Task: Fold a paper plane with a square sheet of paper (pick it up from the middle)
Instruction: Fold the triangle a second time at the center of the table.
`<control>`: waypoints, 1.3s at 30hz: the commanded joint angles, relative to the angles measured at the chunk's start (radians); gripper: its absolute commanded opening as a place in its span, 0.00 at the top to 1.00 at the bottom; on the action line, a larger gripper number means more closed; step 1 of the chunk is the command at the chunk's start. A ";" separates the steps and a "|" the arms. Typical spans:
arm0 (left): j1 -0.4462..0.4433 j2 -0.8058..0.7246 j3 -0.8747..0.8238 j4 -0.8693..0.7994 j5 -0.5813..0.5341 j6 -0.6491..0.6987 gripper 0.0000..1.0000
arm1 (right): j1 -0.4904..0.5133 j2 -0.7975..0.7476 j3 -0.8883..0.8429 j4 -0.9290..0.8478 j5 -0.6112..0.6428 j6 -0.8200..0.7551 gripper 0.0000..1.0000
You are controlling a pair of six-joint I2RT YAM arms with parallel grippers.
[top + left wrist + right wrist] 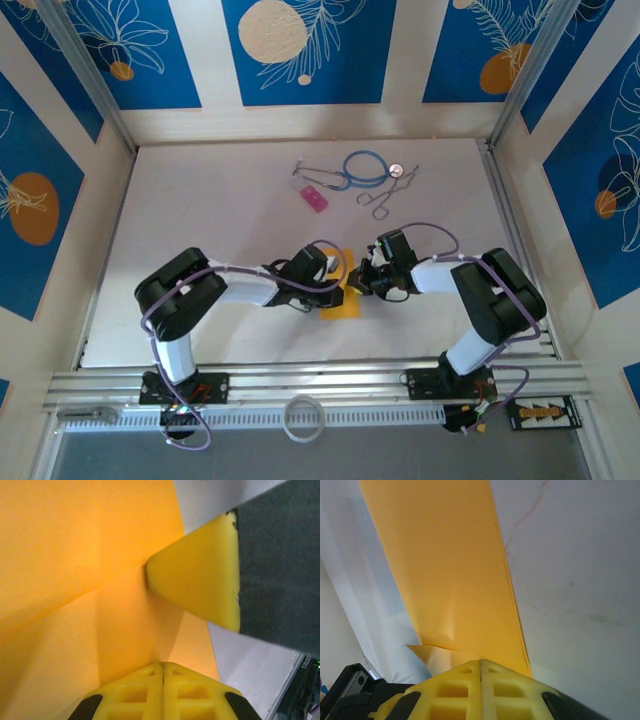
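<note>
Paper (pixel 341 303) lying folded at near-centre of table (pixel 200 200), between 2 grippers. Left gripper (pixel 163 666) shut, moving over paper, grip unconfirmed. Right gripper (pixel 481 663) pinching layered end. Judgement: light, limp, creasing easily; holding best near folded edge.
</note>
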 commanded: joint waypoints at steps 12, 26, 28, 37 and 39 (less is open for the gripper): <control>-0.010 -0.131 -0.197 -0.134 -0.001 0.004 0.94 | -0.007 0.036 -0.022 -0.112 0.090 -0.007 1.00; -0.006 -0.267 -0.133 -0.330 -0.018 0.156 0.98 | -0.003 0.018 -0.005 -0.133 0.091 -0.009 1.00; 0.000 -0.282 -0.106 -0.338 -0.009 0.177 0.98 | -0.003 0.016 -0.004 -0.136 0.090 -0.008 1.00; 0.041 -0.124 0.062 -0.297 0.001 0.178 0.98 | 0.000 0.014 0.004 -0.137 0.082 -0.009 1.00; 0.043 -0.082 0.086 -0.308 -0.015 0.178 0.99 | 0.000 0.017 0.004 -0.128 0.071 -0.009 1.00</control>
